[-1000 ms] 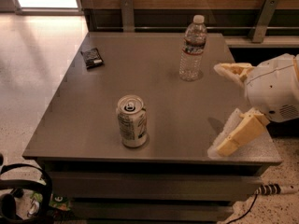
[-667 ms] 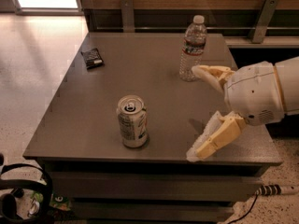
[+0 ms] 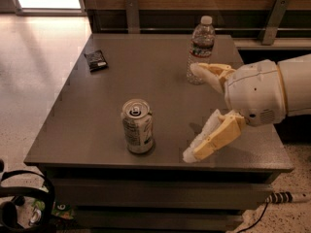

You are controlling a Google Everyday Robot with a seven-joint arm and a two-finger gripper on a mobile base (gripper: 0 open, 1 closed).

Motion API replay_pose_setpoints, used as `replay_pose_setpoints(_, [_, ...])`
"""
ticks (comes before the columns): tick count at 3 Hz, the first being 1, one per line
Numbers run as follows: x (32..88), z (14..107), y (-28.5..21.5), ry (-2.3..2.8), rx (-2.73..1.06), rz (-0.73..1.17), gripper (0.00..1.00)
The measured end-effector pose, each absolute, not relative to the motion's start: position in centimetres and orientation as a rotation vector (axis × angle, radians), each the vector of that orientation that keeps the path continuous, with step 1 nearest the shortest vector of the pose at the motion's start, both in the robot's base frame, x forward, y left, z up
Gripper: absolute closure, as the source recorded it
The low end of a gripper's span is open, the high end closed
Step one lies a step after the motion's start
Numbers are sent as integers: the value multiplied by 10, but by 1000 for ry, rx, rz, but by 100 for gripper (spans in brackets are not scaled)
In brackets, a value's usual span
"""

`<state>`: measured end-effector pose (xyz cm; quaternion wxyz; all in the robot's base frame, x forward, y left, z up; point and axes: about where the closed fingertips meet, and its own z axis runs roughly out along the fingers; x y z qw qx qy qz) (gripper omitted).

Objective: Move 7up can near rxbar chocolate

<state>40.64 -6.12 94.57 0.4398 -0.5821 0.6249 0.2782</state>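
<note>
The 7up can (image 3: 137, 126) stands upright near the front edge of the dark table (image 3: 121, 72), silver top with pull tab up. The rxbar chocolate (image 3: 96, 60) lies flat in its dark wrapper at the table's far left. My gripper (image 3: 191, 111) comes in from the right, open, its two cream fingers spread wide, one fingertip (image 3: 200, 71) near the bottle and one low over the table. It is to the right of the can, a short gap away, and holds nothing.
A clear plastic water bottle (image 3: 199, 49) stands at the back right, just behind my upper finger. A wooden wall with metal brackets runs behind the table. Black cables (image 3: 22, 198) lie on the floor at the lower left.
My gripper has moved left across the table toward the can, still open. The can, bar and bottle have not moved.
</note>
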Motion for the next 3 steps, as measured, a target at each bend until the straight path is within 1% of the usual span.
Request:
replay_pose_setpoints(1, [417,918,-43,1504,-1425,767,0])
replay_pose_setpoints(3, [418,899,-21,1361,-1372,859,0])
